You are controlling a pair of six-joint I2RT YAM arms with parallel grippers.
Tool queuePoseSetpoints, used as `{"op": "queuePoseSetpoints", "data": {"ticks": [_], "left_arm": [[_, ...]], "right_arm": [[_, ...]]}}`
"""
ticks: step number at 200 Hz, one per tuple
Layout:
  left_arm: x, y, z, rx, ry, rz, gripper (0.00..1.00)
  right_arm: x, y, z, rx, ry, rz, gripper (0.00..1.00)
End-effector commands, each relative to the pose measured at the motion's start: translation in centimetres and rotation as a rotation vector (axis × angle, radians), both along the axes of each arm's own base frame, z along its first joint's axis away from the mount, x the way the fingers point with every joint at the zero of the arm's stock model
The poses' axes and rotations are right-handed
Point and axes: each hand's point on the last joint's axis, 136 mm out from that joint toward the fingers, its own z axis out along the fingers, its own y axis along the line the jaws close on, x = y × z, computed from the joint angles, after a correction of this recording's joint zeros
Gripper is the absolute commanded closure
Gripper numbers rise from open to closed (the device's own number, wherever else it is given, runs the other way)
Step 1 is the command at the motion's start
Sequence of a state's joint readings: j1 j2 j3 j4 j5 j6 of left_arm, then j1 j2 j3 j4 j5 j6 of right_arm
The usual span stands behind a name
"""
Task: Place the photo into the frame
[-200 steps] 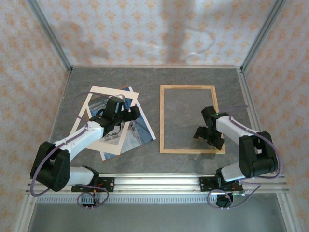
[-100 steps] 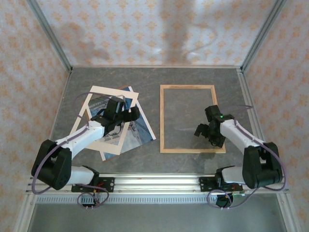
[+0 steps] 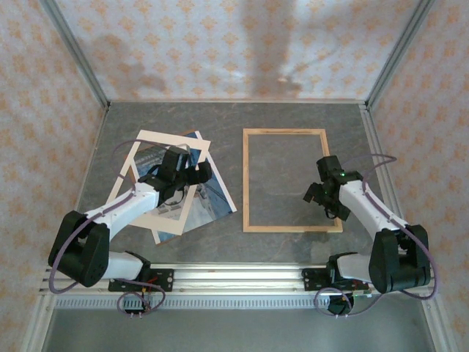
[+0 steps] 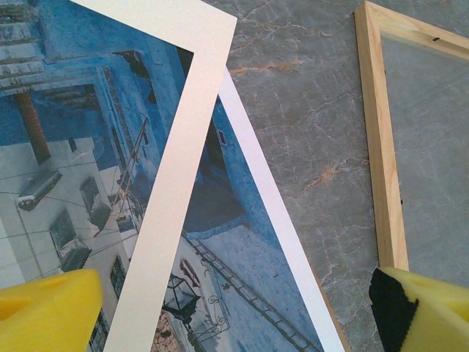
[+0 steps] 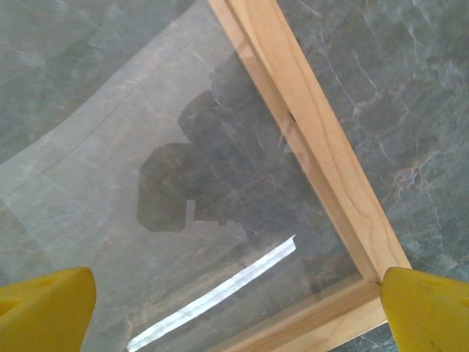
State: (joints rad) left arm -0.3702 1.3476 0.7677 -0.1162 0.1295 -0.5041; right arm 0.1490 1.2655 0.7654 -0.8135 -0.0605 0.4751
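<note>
I see soft, even light from overhead. Faint grey shadows smear the back wall point(image 3: 183, 44), top of the overhead view. My right wrist view shows a white glare streak point(image 5: 212, 293) and dark reflection point(image 5: 198, 183) on the glass point(image 5: 95, 132).

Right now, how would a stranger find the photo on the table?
On the left half of the grey table lies a tilted cream mat board. The photo lies under it: the only sheet printed in blue, with a white edge.
</note>
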Motion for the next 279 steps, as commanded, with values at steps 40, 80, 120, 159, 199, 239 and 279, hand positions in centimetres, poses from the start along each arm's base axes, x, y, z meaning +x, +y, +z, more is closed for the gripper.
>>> {"op": "queuePoseSetpoints", "data": {"ticks": [40,80,120,159,199,239,279], "left_arm": [[0.7,0.3,0.0,0.009,-0.012,0.011,0.05],[0.7,0.2,-0.7,0.010,-0.001,0.010,0.05],[0.7,0.2,-0.8,0.013,0.001,0.006,0.05],[0.7,0.2,-0.8,0.011,0.004,0.009,0.05],[0.8,0.2,-0.8,0.011,0.005,0.008,0.05],[0.8,0.7,-0.9,0.039,0.007,0.017,0.05],[0.6,4.4,-0.7,0.108,0.023,0.121,0.04]], "right_arm": [[-2.3,-0.2,-2.6,0.034,0.082,-0.105,0.01],[-1.9,0.0,-3.4,0.058,0.076,-0.107,0.01],[-1.0,0.0,-3.7,0.054,0.063,-0.081,0.00],[-1.3,-0.3,-4.4,0.047,0.076,-0.086,0.00],[-1.5,-0.3,-4.6,0.055,0.066,-0.092,0.00],[0.6,0.4,-1.4,0.080,-0.063,-0.015,0.01],[5.4,7.4,5.5,0.103,-0.336,0.299,0.01]]}}
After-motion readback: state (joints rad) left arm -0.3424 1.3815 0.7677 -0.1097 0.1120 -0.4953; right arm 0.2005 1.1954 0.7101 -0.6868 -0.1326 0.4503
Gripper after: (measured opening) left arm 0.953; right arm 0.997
